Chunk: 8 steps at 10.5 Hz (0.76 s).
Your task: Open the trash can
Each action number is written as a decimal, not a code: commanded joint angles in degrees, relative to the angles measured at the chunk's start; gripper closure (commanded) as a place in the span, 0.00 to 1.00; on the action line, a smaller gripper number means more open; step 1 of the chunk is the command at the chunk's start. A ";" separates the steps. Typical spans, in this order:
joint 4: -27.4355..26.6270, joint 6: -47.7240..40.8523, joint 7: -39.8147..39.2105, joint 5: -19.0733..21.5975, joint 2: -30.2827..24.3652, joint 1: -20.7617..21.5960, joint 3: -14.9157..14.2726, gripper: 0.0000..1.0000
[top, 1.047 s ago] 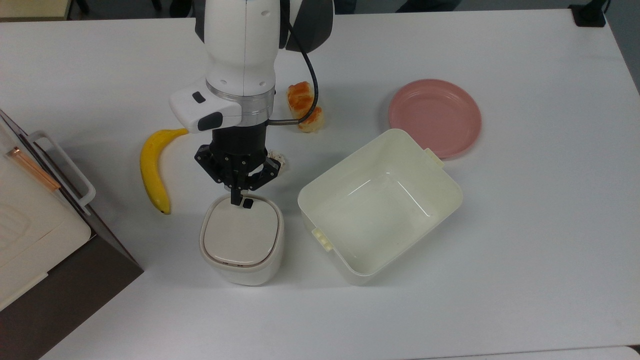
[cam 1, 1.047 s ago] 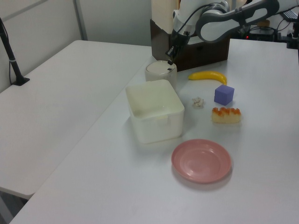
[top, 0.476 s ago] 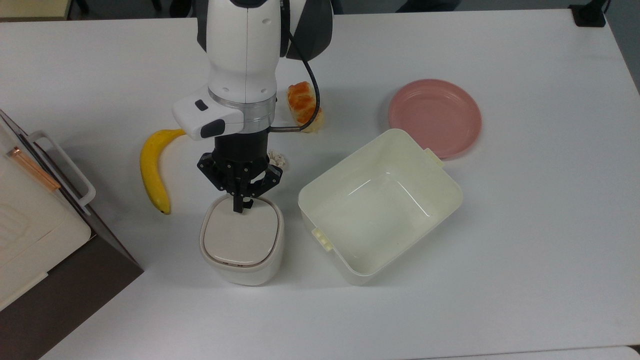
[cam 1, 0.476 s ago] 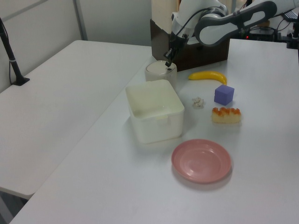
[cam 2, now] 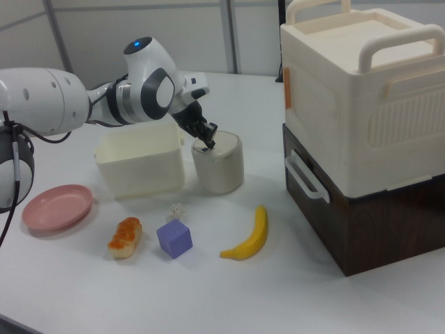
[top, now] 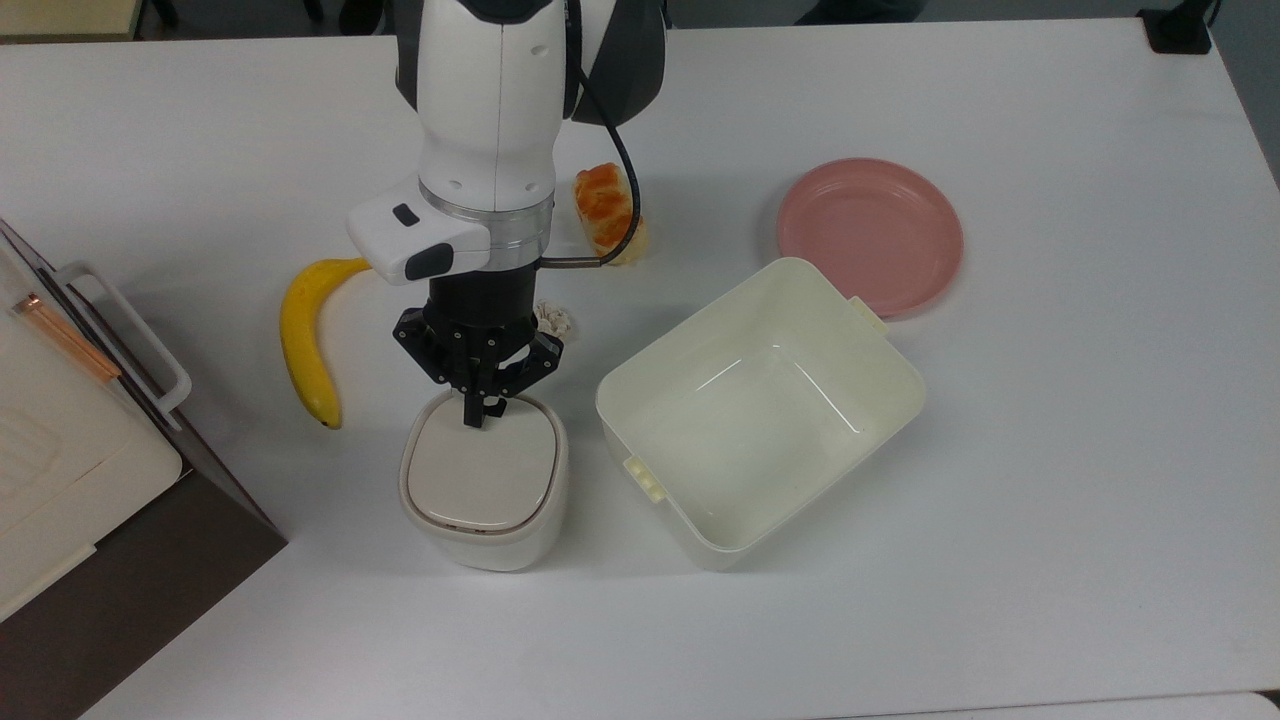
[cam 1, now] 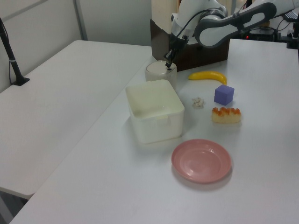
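Observation:
The trash can is a small cream rounded-square bin with a flat beige lid, lying shut. My gripper points down at a slant with its fingers shut together. The tips rest on the lid's edge nearest the arm, where the small dark button sits under them. Nothing is held between the fingers.
A large lidless cream tub stands just to the top view's right of the bin. A banana, a small crumpled scrap, a bread piece, a purple cube and a pink plate lie around. A big cream-and-brown box fills the top view's left edge.
The gripper shifted slightly down in the top view, so its shut tips now cover the dark button that showed beside them a second ago. The lid stays shut.

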 commanded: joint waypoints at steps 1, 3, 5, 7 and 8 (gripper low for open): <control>-0.32 1.26 1.83 -1.86 0.15 0.82 -0.56 1.00; -0.85 1.35 1.83 -3.52 0.23 0.99 -0.56 1.00; -1.12 1.52 1.92 -3.89 0.58 1.51 -0.56 1.00; -1.64 3.63 1.92 -4.06 0.59 2.14 -0.56 1.00; -2.08 3.63 1.92 -4.50 0.67 2.14 -0.56 1.00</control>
